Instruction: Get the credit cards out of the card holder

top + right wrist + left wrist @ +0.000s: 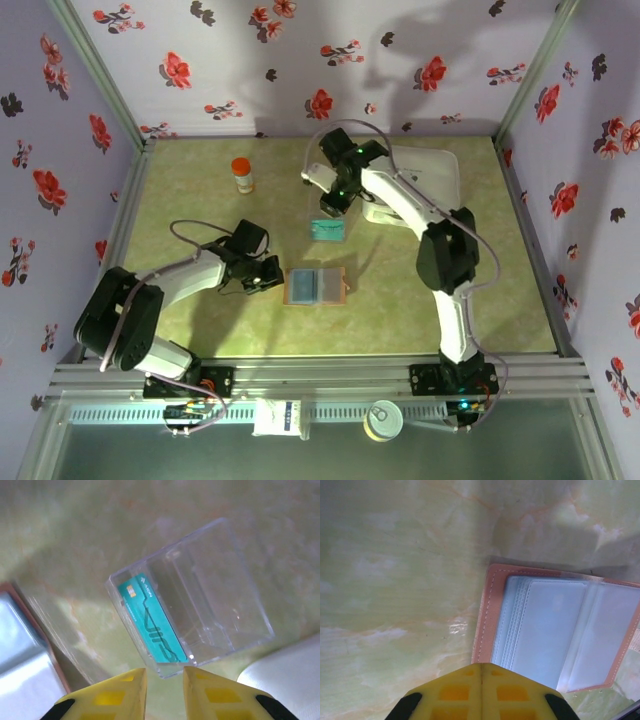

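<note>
Table, green marbled top, walled on the left, far and right sides by flowered panels.

Card holder lies open and flat near the middle of the table, a little toward the near edge. Brown rim, pale plastic sleeves facing up. Left wrist view: card holder is cut off at the right edge of the picture. Cannot tell whether the sleeves hold anything.

Left gripper is just beside the holder's left edge, with bare table to its left and toward the near edge. Left gripper: yellow fingers pressed together, nothing between them.

One teal credit card sits just beyond the holder's far edge. Right wrist view: credit card shows through one end of a clear box. Inside or underneath, hard to say.

Right gripper hangs over the far side of the box. Right gripper: fingers a narrow gap apart, holding nothing.

White container by the far right corner, partly hidden by the right arm. Orange-capped bottle stands upright toward the far left, well apart from the rest. Open room along the near right and the far left.
</note>
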Robot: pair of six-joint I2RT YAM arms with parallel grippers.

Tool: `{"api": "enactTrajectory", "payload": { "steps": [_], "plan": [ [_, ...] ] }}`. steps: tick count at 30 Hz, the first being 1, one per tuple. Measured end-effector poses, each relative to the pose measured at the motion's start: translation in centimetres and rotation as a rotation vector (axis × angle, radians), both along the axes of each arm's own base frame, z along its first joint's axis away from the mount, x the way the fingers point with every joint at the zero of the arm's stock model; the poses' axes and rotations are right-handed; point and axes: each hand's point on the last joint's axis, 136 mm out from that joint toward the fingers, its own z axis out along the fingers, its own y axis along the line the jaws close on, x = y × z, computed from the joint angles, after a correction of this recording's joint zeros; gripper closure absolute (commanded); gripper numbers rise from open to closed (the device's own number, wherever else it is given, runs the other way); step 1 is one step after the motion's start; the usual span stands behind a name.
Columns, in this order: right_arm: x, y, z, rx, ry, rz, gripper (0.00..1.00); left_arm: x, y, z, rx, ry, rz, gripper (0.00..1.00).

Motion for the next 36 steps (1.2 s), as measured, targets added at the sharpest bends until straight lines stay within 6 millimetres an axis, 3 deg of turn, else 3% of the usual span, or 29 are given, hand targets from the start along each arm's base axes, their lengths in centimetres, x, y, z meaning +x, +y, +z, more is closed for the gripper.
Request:
{"api": "enactTrajectory", "payload": {
  "steps": [6,15,21,27,32,36],
  "plan": [
    [-1.3,0.1,2.3,0.243,0.006,-0.333,0.78,0.3,-0.7,-0.4,-0.014,0.02,-0.016,0.99],
    [-5.9,1.5,0.2,0.511,0.251,-0.682,0.81,0.7,-1.5,-0.4,-0.036,0.023,-0.041,1.0],
    [-10.6,3.9,-1.4,0.544,0.412,-0.751,0.73,0.5,-1.4,-1.1,-0.026,0.041,-0.047,1.0],
    [-14.9,4.9,-4.3,0.507,0.524,-0.784,0.63,0.4,-1.4,-1.3,-0.022,0.045,-0.05,1.0],
    [-16.4,5.4,-5.4,0.497,0.567,-0.803,0.61,0.4,-1.3,-1.6,-0.017,0.053,-0.05,1.0],
    [-16.7,6.1,-6.0,0.509,0.59,-0.805,0.66,0.3,-1.3,-1.8,-0.012,0.06,-0.051,1.0]
  ]
}}
